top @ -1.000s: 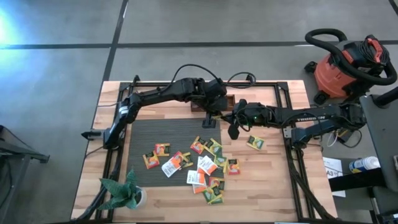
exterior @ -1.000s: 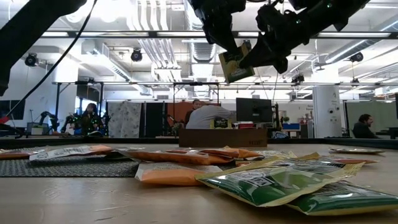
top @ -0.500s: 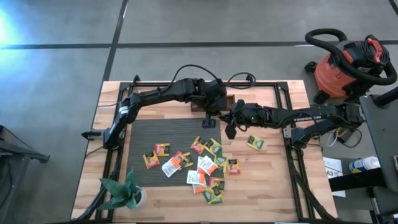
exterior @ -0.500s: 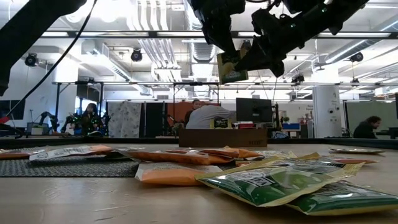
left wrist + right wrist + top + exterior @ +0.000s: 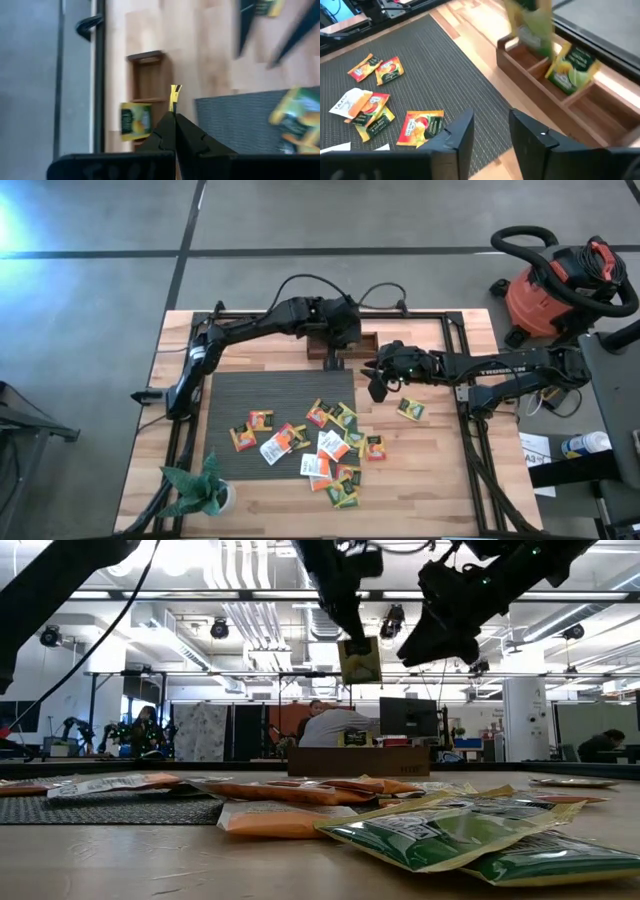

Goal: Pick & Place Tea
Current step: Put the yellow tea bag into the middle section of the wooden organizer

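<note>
Beside wooden tray (image 5: 345, 343): open right pincer (image 5: 375, 383).

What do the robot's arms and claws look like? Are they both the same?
Yes, they match. Both arms are black, made of jointed tube-like pieces, with thin black cables looping behind the left arm. The right arm has small white lettering along it. The left claw and the right claw each end in two flat, dark, blocky fingers.

We see tea packets (image 5: 322, 442) printed green, orange-red, yellow and white on a dark grey ribbed mat (image 5: 245, 393); the counter (image 5: 430, 480) is pale wood, the divided box (image 5: 555, 92) brown, the vacuum (image 5: 555, 285) orange-red and black
</note>
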